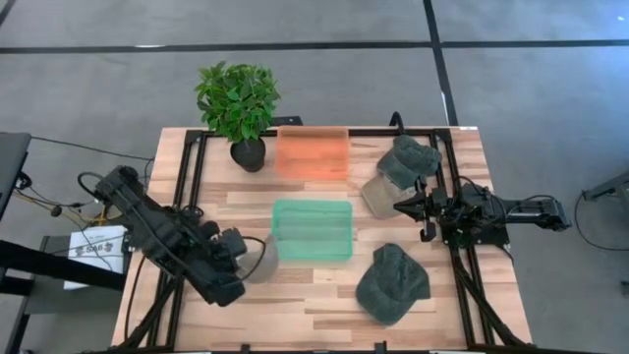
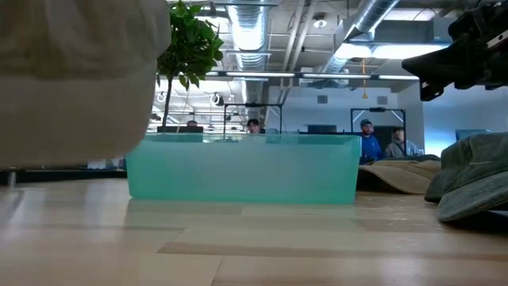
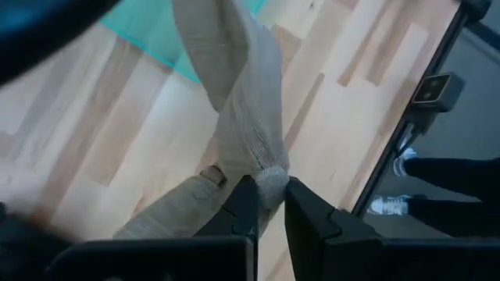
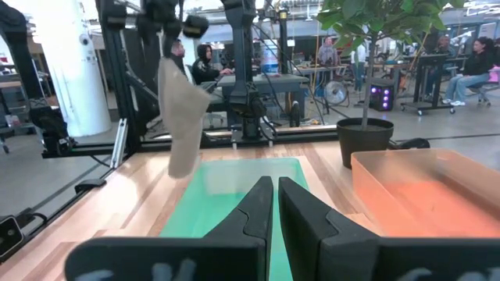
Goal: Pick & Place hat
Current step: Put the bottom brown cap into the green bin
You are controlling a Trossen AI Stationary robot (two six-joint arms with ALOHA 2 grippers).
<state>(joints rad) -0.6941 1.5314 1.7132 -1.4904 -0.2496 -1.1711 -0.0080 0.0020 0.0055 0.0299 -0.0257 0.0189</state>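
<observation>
Hat fabric is hanging limp from your left tool, which is clenching a bunched fold above the table's front-left area, beside the translucent green bin. Judging by the drape, it is light and floppy, so be gripping gathered cloth. Farther back, your right tool is hovering pressed together and empty near the olive caps.

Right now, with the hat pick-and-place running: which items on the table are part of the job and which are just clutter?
In the job:
- beige hat, shut in the left gripper, hanging clear of the table
- green bin beside it, the likely drop spot
- other hats
- orange bin

Lying about:
- potted plant
- right gripper, shut, empty, waiting
</observation>
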